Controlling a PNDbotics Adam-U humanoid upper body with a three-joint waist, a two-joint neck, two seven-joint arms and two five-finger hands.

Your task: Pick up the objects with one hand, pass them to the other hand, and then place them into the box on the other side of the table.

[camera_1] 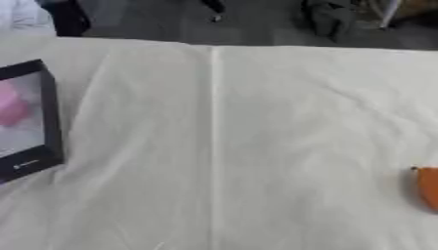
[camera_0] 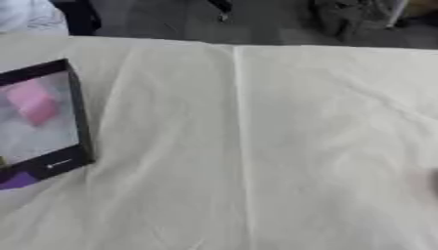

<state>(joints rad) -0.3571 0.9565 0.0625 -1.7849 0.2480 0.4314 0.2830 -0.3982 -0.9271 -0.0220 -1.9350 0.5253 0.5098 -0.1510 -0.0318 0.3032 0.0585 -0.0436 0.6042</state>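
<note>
neither of the robot's hands shows in either eye view, so there is nothing to tell of how their fingers stand. what does show is the table [camera_0: 256, 146], covered in a white cloth with a long crease [camera_0: 242, 146] running from the far edge toward the near edge, a little left of centre, and fainter folds fanning off to both sides. at the left edge sits the box [camera_0: 78, 112], a shallow one with a black rim and a pale grey inside, lying askew so its near corner points toward the middle of the table. inside it, toward the far left, lies a pink object [camera_0: 34, 103], soft-edged and blurred, its exact shape hard to make out. just at the box's near left corner a small purple patch is printed on its near side, at the picture's edge. well apart from all that, at the far right edge of the right eye view, an orange object [camera_1: 427, 188] rests on the cloth, cut off by the frame so only its rounded left part shows. beyond the table's far edge there is dark floor [camera_0: 256, 24] with some dark shapes standing on it, too blurred to name.
</note>
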